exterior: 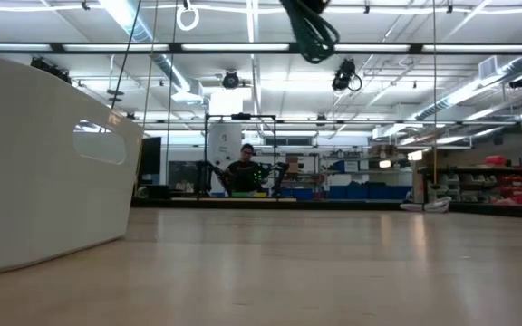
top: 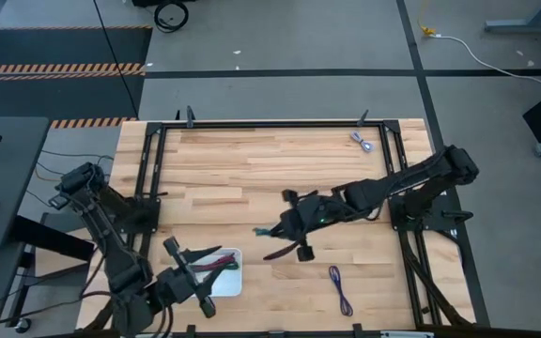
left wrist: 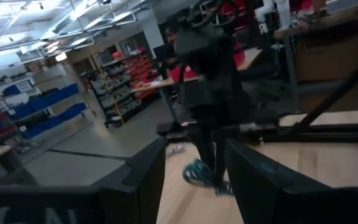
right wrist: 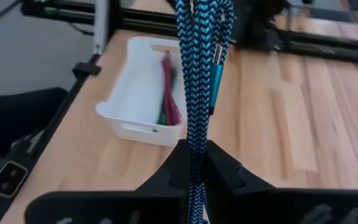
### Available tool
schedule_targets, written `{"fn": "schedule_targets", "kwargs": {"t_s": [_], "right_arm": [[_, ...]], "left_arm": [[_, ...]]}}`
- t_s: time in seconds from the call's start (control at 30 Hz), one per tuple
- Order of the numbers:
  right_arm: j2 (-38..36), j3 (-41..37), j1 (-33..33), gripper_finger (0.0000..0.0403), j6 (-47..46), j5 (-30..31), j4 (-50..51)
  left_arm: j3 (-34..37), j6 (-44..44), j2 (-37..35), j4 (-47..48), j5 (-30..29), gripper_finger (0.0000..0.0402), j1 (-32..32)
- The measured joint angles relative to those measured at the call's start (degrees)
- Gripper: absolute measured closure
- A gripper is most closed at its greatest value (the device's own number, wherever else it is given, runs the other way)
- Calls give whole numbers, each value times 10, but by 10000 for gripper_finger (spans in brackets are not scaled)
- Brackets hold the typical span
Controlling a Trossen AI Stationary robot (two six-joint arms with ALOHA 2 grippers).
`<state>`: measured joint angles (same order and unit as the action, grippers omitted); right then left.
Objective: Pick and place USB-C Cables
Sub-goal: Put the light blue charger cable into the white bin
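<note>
My right gripper hovers over the middle of the table, shut on the teal USB-C cable. The white tray sits near the table's near edge, left of centre, with the dark red cable and the green cable lying in it. The purple cable lies flat near the near edge, to the right of the tray. The silver-grey cable rests near the far right corner. My left gripper waits open over the tray. My right gripper pinches the teal cable bundle between its two fingers, several strands together. The fingers point toward the table's left side. The bundle is lifted clear of the table and its loops hang well above the tabletop.
A black metal frame runs around the wooden tabletop. Bare wood lies between the tray and my right gripper. In the low view the tray's wall fills the left side. A person sits far back in the room.
</note>
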<state>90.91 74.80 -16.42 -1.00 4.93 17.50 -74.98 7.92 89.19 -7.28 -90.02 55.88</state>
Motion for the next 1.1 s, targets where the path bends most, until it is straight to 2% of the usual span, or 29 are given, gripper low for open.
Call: {"fn": "schedule_targets", "kwargs": {"t_s": [0.13, 0.27, 0.53, 0.77, 1.1], "right_arm": [[52, 21, 0, 380, 39, -23, -50], [106, 38, -2, 380, 68, -49, -147], [192, 92, -3, 380, 81, -105, -290], [251, 120, -19, 380, 84, -113, -364], [308, 126, -22, 379, 87, -109, -414]], "left_arm": [[0, -18, 0, 16, 0, 230, 7], [0, -24, 1, 20, 0, 230, 17], [0, -46, 1, 30, 0, 230, 20], [0, -42, 1, 32, 0, 230, 17], [1, -11, 1, 34, 0, 230, 0]]}}
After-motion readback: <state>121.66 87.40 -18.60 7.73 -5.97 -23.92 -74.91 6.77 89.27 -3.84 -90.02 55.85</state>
